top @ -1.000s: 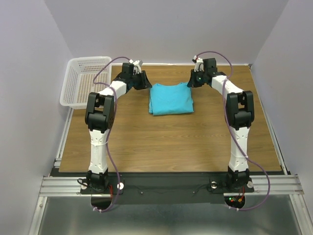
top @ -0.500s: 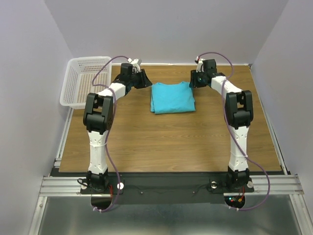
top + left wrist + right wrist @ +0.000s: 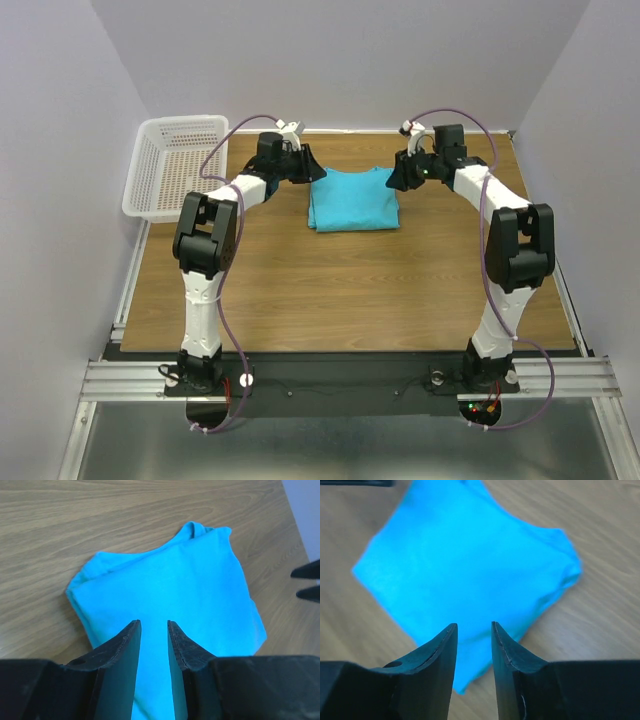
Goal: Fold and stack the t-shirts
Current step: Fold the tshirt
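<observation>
One folded turquoise t-shirt (image 3: 352,200) lies flat on the wooden table (image 3: 330,280), towards the back middle. My left gripper (image 3: 312,172) hovers over its left back edge, jaws partly open and empty. In the left wrist view the t-shirt (image 3: 170,580) fills the space beyond the left gripper (image 3: 154,623), a gap showing between the fingers. My right gripper (image 3: 397,178) hangs over the shirt's right back corner, also open and empty. The right wrist view shows the t-shirt (image 3: 465,560) below and past the right gripper (image 3: 473,625).
A white mesh basket (image 3: 175,165) stands at the table's back left, off the wood's edge. The right gripper's fingertips (image 3: 306,581) show at the right edge of the left wrist view. Grey walls close in on three sides.
The right gripper has opened and its arm has swung out to the right. The left gripper has moved right, over the shirt's edge. The shirt lies as before.
</observation>
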